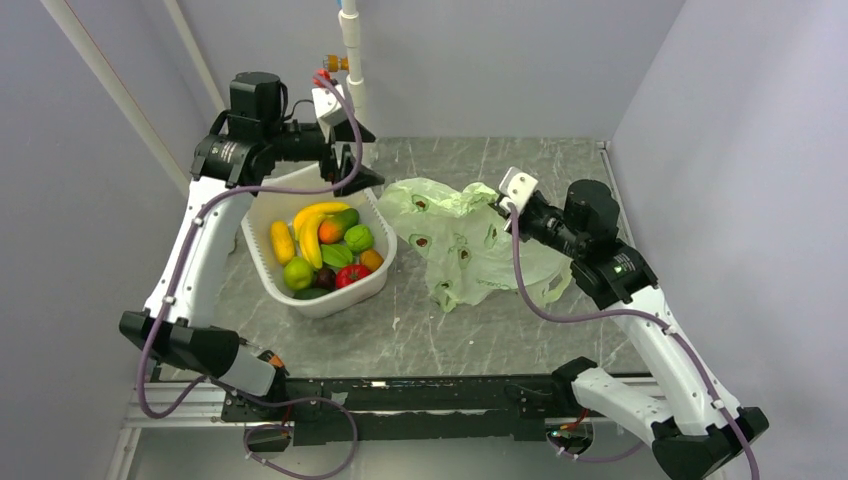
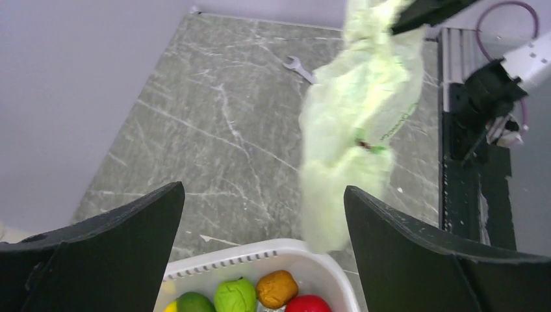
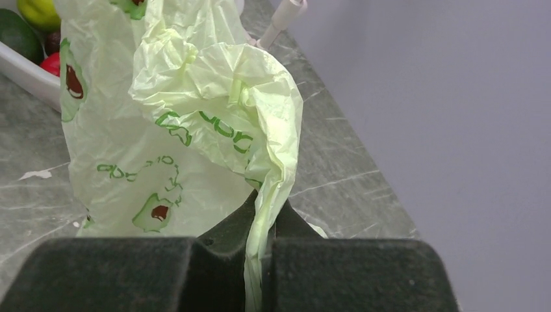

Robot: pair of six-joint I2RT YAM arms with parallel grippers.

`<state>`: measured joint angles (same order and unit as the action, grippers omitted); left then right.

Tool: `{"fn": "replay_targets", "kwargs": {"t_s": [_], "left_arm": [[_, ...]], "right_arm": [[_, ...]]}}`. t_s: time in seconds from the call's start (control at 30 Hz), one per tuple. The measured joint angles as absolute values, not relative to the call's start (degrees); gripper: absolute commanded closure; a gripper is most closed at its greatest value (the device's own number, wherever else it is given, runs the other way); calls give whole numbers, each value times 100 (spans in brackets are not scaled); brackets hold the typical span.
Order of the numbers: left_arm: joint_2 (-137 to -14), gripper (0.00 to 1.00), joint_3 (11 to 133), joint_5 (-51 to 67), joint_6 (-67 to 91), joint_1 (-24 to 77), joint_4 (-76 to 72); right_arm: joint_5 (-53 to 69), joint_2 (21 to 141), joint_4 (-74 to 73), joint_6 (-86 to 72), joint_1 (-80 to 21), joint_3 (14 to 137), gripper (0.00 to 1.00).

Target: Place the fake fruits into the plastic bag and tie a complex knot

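Hovering over the basin [image 1: 300, 300] in the top view, your left gripper [image 1: 356, 178] holds nothing; the fruits [image 1: 325, 252] all lie there, the bag [image 1: 455, 250] slumped just beside. Left wrist: jaws spread wide, empty. Right wrist: your right gripper [image 3: 263, 224] is clamped on a bag fold. Bagging seems unstarted; next, grasp the bag's edge with your left gripper.

The plastic bag [image 3: 195, 130] pinched in your right hand [image 3: 263, 226] runs off the wrist view's bottom edge. From the left wrist, the basin [image 2: 260, 249] is cut off below, so you see only a few fake fruits [image 2: 235, 296].
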<state>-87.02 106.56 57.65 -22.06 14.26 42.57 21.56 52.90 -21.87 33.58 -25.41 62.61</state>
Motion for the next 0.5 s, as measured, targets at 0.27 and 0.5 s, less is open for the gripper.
{"fn": "replay_targets", "kwargs": {"t_s": [0.27, 0.5], "left_arm": [[-8477, 1, 10398, 5496, -3074, 2088, 4794], [-8611, 100, 9841, 4466, -3555, 2858, 4963]], "right_arm": [[2156, 5492, -2314, 3081, -2536, 6281, 100], [2176, 5544, -2331, 2919, -2390, 6464, 100]]}}
